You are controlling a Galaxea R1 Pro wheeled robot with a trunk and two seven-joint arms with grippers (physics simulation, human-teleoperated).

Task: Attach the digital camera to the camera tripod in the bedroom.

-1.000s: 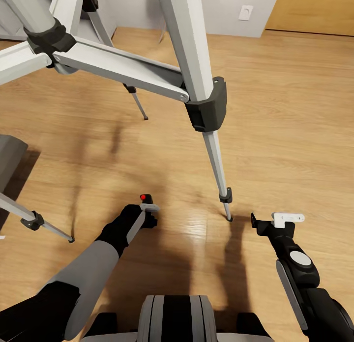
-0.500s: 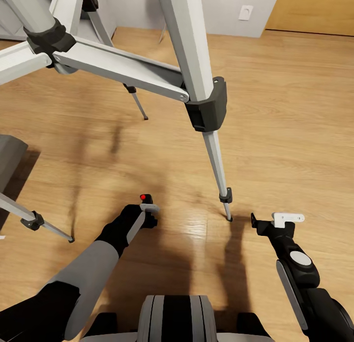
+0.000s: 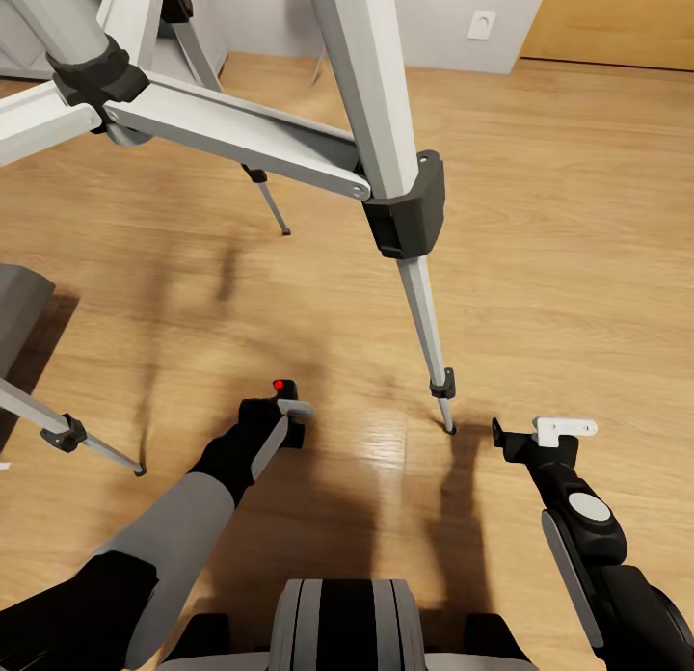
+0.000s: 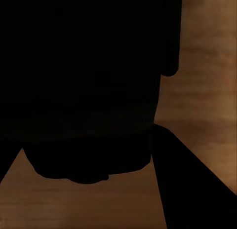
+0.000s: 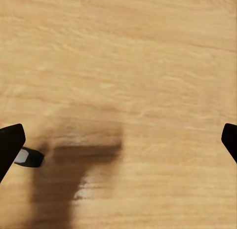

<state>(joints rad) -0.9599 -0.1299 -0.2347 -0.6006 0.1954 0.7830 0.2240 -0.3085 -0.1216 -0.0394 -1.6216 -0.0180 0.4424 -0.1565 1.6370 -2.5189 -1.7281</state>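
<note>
The digital camera (image 3: 281,393), small and black with its red button on top, sits in my left gripper (image 3: 287,422), which is shut on it low over the wood floor. In the left wrist view the camera (image 4: 84,81) is a dark mass right up against the lens. The camera tripod (image 3: 405,203) towers directly ahead; its silver legs and black joints spread over me, and the nearest foot (image 3: 448,425) stands between my two arms. Its head is out of view above. My right gripper (image 3: 545,430) hangs open and empty beside that foot, its fingertips (image 5: 10,145) wide apart over bare floor.
A grey bed frame corner (image 3: 19,309) juts in at the left. Another tripod foot (image 3: 140,471) rests near my left arm, and a third (image 3: 286,232) stands farther off. A white wall with an outlet (image 3: 481,24) and a wooden door (image 3: 607,20) lie beyond.
My left gripper has edged slightly forward and turned a little with the camera in it. The right arm and the tripod have stayed where they were.
</note>
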